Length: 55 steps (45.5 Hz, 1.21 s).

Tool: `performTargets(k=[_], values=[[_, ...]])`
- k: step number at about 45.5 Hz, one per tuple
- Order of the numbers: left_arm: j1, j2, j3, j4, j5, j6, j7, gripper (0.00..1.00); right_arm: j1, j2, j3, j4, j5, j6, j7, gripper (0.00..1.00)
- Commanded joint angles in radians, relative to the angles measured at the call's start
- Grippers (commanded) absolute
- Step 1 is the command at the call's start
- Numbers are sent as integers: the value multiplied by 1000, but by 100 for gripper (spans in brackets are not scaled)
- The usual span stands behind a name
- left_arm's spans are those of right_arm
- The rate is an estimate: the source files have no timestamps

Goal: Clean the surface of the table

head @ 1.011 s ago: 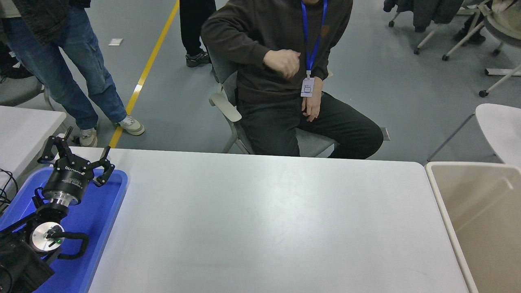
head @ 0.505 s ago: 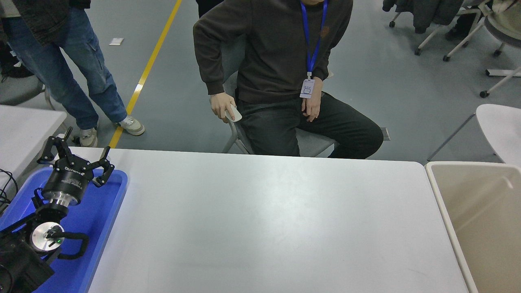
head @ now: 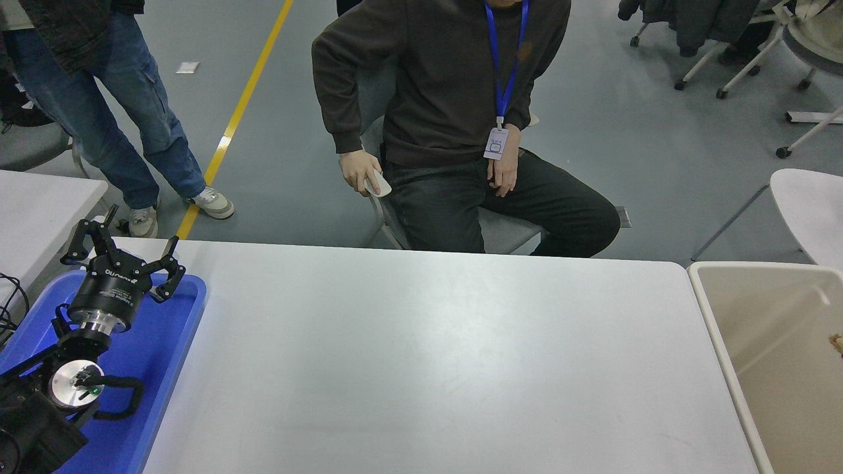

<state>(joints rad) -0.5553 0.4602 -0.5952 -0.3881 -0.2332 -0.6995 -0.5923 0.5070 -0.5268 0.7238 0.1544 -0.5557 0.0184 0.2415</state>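
One arm is all I can see of my robot from the head camera: the left arm comes in from the lower left corner, and its black pincer (head: 124, 253) hangs over the far end of a blue plastic tray (head: 172, 342), its fingers spread apart and holding nothing. My right arm does not show anywhere. The desk surface (head: 435, 355), a wide matte white-grey top with rounded corners, fills the middle and lower part of the view, running from the tray on the left to a beige bin (head: 714, 329) that stands against its right edge. Soft light reflects off the middle of the top. Above the bin, at the right edge of the view, a small brownish scrap (head: 836, 342) shows; I cannot tell what it is. Beyond the desk's far edge a person in a dark sweater (head: 448, 85) with a blue lanyard sits on a chair, facing me, one hand (head: 359, 172) down on the chair's armrest and the other resting on a thigh. Further left a second person in blue jeans (head: 112, 112) stands on the grey floor beside a yellow floor line (head: 244, 99). Part of another white desk (head: 39, 210) shows at the left edge.
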Motion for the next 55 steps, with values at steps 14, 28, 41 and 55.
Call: performTargets(k=[14, 28, 41, 55], values=[[0, 0, 0, 0, 0, 0, 0, 100, 5, -5, -80, -9, 8, -8, -33, 100], [0, 0, 0, 0, 0, 0, -1, 100, 7, -6, -78, -10, 11, -9, -38, 100], [0, 0, 0, 0, 0, 0, 0, 100, 19, -7, -81, -10, 40, -8, -38, 100], [0, 0, 0, 0, 0, 0, 0, 100, 33, -10, -75, -10, 49, -8, -38, 100]])
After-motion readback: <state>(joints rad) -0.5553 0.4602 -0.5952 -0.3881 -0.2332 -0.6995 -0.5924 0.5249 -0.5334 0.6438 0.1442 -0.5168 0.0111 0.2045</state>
